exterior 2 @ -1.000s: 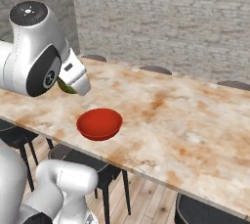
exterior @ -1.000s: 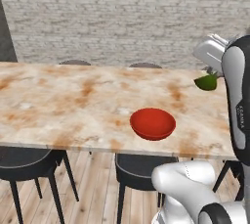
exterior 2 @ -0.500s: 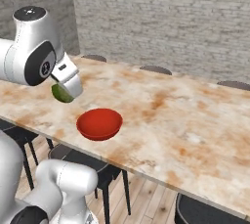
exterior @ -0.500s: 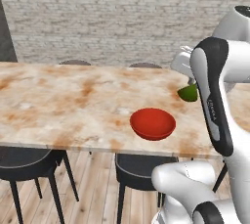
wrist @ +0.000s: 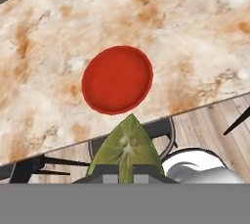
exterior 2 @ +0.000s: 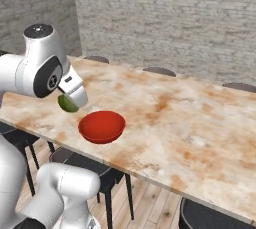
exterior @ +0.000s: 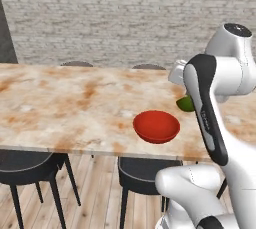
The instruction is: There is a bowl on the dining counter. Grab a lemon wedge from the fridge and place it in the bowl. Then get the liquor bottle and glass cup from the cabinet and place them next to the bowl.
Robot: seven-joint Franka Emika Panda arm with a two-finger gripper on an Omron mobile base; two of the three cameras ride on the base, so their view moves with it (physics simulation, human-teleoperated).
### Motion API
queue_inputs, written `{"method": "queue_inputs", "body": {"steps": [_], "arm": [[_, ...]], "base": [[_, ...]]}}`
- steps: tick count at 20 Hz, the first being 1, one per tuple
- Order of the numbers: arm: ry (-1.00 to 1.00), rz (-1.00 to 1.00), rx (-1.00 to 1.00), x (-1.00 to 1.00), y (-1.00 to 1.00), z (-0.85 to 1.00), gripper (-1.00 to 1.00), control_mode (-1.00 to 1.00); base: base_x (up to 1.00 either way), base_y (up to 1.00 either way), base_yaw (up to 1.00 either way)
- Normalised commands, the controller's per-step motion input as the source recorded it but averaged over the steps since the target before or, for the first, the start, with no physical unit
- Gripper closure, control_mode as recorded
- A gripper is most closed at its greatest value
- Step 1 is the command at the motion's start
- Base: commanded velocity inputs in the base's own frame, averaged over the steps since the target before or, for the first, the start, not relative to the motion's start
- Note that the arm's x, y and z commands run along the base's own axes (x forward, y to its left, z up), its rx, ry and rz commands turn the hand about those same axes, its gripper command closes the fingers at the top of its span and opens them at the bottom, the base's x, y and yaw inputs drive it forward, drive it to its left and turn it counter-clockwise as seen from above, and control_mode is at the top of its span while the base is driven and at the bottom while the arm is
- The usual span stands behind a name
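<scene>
The gripper [wrist: 120, 169] is clamped narrowly on the lemon wedge [wrist: 125, 147], which projects forward from between the fingertips with its cut face toward the hand camera; gripping the wedge at its rear end leaves most of it clear of the fingers, so it can fall free on release. In the right base view the wedge [exterior 2: 68, 104] hangs below the hand in the air, just to the left of the red bowl [exterior 2: 101, 126] and above the near edge of the dining counter [exterior 2: 200, 123]; in the left base view the wedge [exterior: 185, 104] shows beside the forearm, to the right of the bowl [exterior: 156, 126]. The wedge is therefore near the bowl but not yet over its opening, and a short move toward the bowl centre appears necessary before release. The bowl stands upright and empty close to the near counter edge, within reach from the base. In the hand view the bowl [wrist: 117, 79] lies ahead of the wedge tip. Dark stools [exterior: 30, 168] stand under the counter on the near side.
</scene>
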Motion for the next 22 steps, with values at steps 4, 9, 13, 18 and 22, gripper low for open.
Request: {"method": "queue_inputs", "body": {"steps": [4,9,13,18,22], "arm": [[0.07,0.0,0.0,0.3,-0.05,-0.45,1.0,-1.0],[0.16,0.0,0.0,0.36,-0.08,-0.39,1.0,-1.0],[0.21,0.0,0.0,0.52,-0.05,-0.36,1.0,-1.0],[0.12,0.0,-0.03,0.37,-0.02,-0.41,1.0,-1.0],[0.0,0.0,-0.09,0.21,0.0,-0.44,1.0,-1.0]], "base": [[0.0,0.0,0.0],[0.0,0.0,0.0],[0.0,0.0,0.0],[0.0,0.0,0.0],[0.0,0.0,0.0]]}}
